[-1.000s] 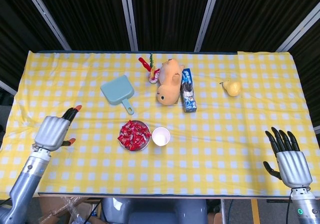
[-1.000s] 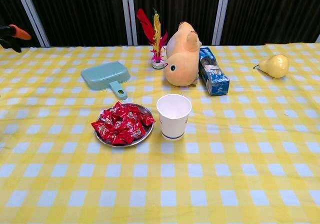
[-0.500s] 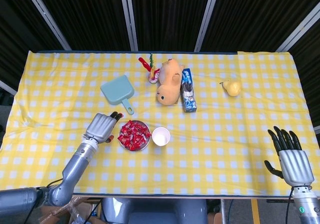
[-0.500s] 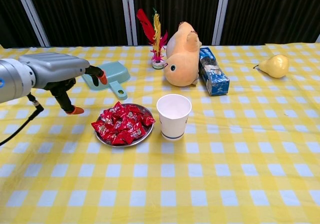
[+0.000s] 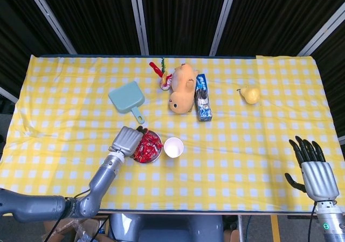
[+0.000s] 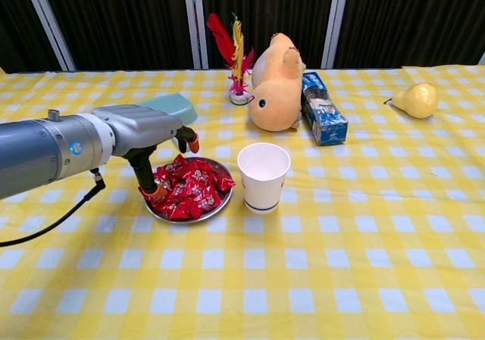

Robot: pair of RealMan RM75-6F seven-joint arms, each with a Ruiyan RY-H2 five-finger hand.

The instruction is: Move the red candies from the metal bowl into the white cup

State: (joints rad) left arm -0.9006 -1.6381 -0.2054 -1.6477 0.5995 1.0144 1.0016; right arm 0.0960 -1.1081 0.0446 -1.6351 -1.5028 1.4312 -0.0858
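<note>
On the left part of the counter (image 5: pixel 64 118), which is covered with a yellow and white checked cloth, the left hand (image 6: pixel 148 139) is over the left edge of the metal bowl (image 6: pixel 221 203); its fingers are apart, one orange fingertip (image 6: pixel 156 191) goes down to the candies at the bowl's left side and another one is raised above the pile, and I cannot tell if any candy is held between them. The red candies (image 6: pixel 193 187) lie in a heap inside the metal bowl, near the middle of the counter. Behind the hand lies a light blue dustpan (image 5: pixel 125 98) with its handle pointing toward the bowl. Just beside the bowl, on its right, stands the white cup (image 6: pixel 263 176), upright, and the chest view shows its white outer wall and part of its inside. Farther back there is a shuttlecock with red and yellow feathers (image 6: pixel 236 60), then a yellow plush toy (image 6: pixel 276 85) lying on the cloth, and close to its right side a blue box (image 6: pixel 323 118). Well apart, toward the far right, a yellow pear (image 6: pixel 417 99) lies alone. At the near right corner, only in the head view, the right hand (image 5: pixel 313 172) is above the counter's edge with dark fingers spread and nothing in it.
</note>
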